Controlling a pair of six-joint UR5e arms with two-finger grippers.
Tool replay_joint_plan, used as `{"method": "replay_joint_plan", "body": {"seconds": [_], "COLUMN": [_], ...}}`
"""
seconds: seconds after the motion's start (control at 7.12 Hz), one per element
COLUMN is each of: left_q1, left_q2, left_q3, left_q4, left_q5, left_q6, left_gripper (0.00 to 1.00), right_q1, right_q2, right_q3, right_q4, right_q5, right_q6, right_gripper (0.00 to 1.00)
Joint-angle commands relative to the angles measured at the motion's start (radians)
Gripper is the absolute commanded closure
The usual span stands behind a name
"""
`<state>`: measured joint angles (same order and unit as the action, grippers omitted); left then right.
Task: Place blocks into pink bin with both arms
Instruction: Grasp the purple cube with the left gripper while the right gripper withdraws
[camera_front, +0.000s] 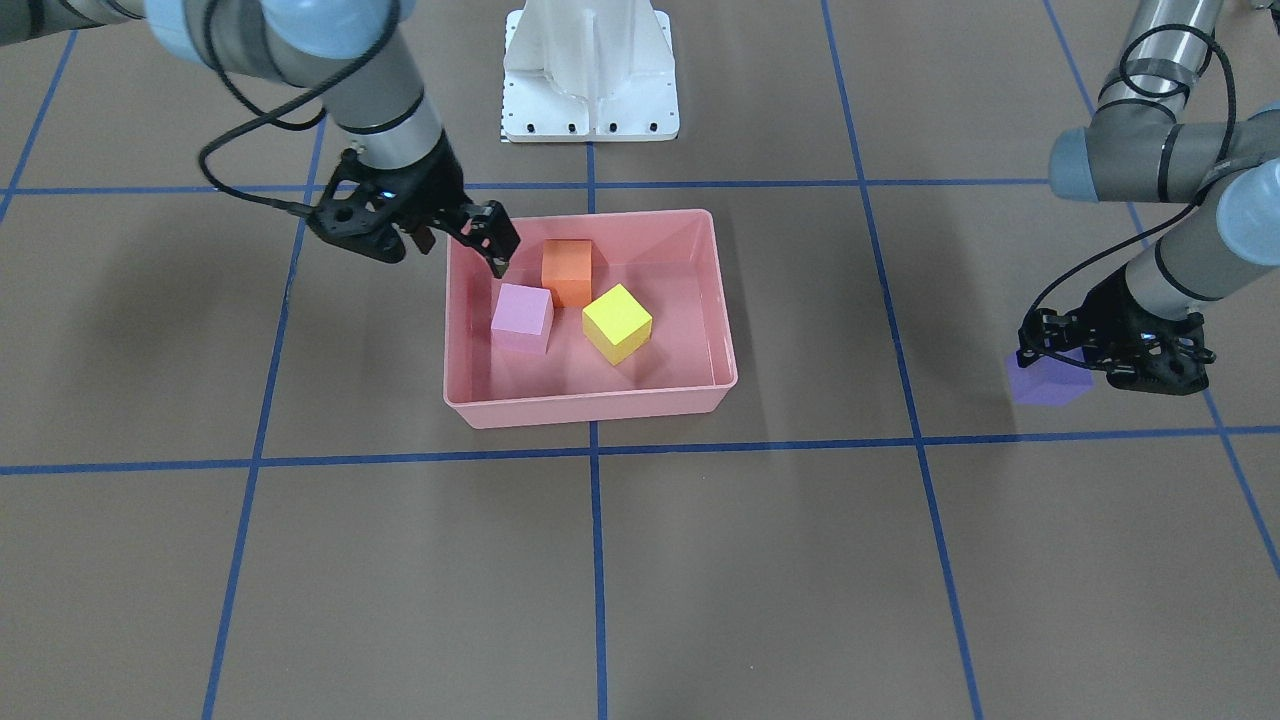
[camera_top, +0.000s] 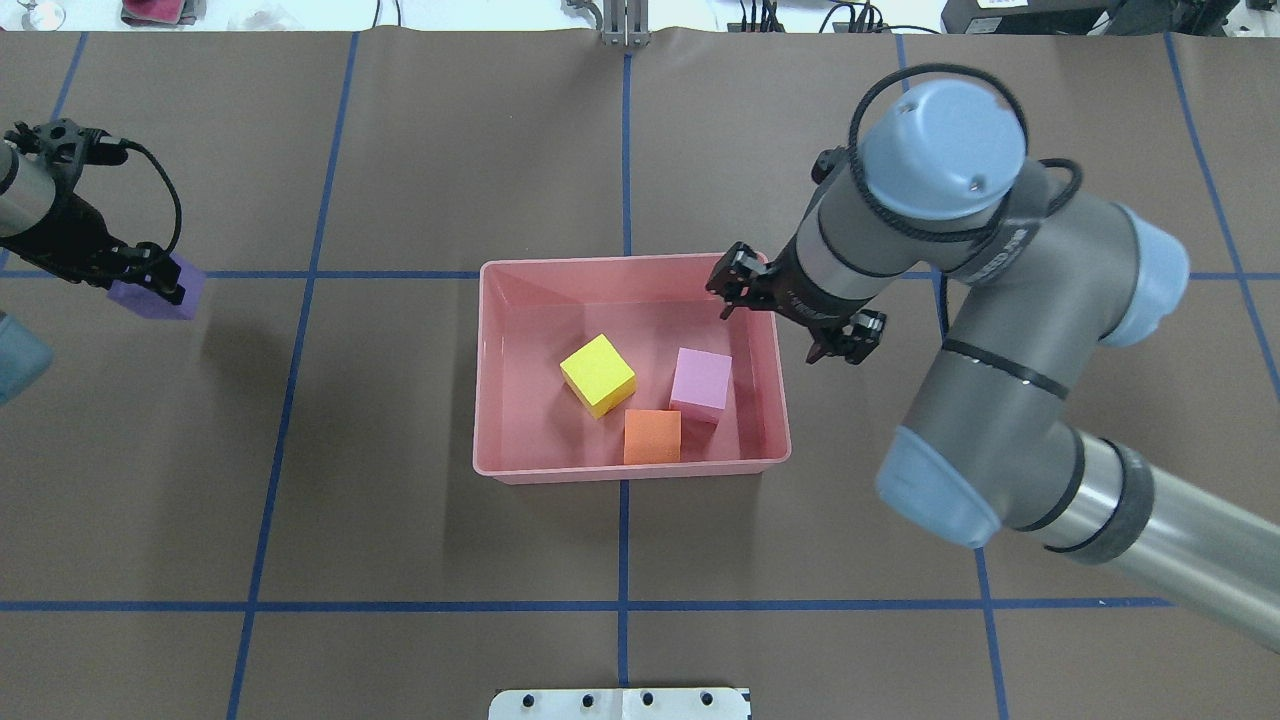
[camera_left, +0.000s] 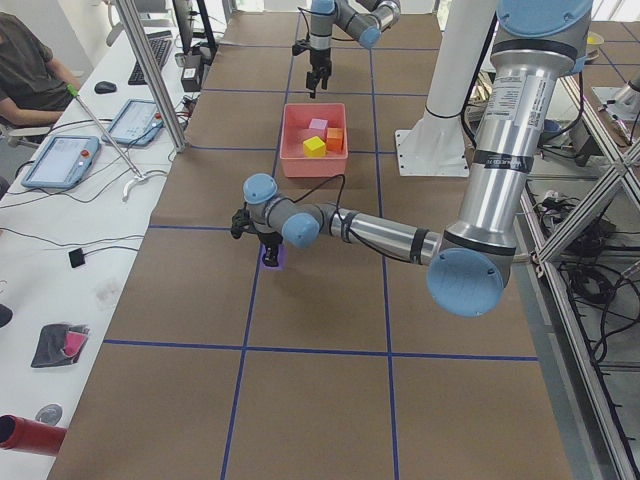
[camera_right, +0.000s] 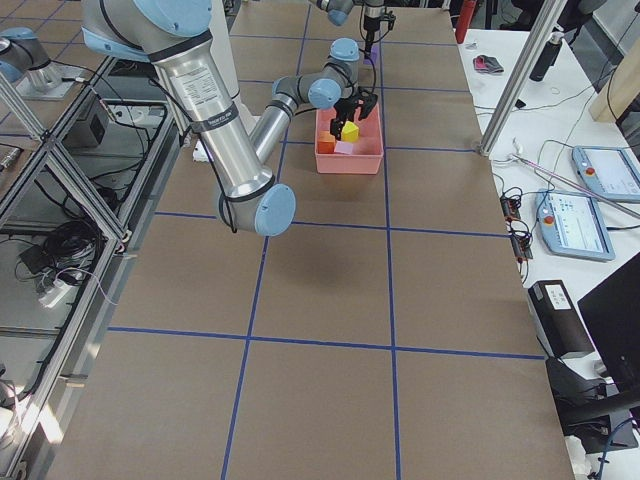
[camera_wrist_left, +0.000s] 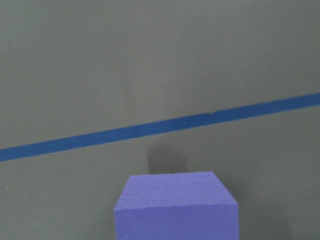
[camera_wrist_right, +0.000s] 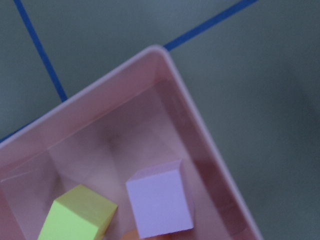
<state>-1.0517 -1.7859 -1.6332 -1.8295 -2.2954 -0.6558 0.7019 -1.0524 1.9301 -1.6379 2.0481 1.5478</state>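
Note:
The pink bin sits mid-table. In it lie the light pink block, the orange block and the yellow block. My right gripper hangs open and empty over the bin's edge nearest the pink block. The purple block is held above the table far off on my left. My left gripper is down at this block, and its fingers are closed on it.
The white pedestal base stands behind the bin on the robot's side. Blue tape lines grid the brown table. An operators' desk with tablets and metal frame posts flank the table.

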Motion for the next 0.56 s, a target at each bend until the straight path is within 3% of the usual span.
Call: {"method": "replay_joint_plan", "body": {"seconds": [0.0,0.28,0.42], "left_q1": [0.098,0.276,0.367], "left_q2": [-0.093,-0.292,-0.376], "left_q3": [-0.257,-0.283,-0.277], "left_q4": [0.171,0.231,0.307], "left_q5": [-0.018,0.017,0.104], "left_q6": [-0.355,-0.670,-0.712], "left_gripper": [1.00,1.00,1.00], "right_q1": [0.141,0.218,0.246], "right_q2": [-0.147,-0.228,-0.253], "right_q3": [0.021,-0.002,-0.010], "right_q4": [0.006,0.007,0.007], "right_q5": [0.060,0.060,0.061], "right_q6": [-0.267,-0.467,-0.526], "right_gripper": [0.00,0.00,0.00]}}
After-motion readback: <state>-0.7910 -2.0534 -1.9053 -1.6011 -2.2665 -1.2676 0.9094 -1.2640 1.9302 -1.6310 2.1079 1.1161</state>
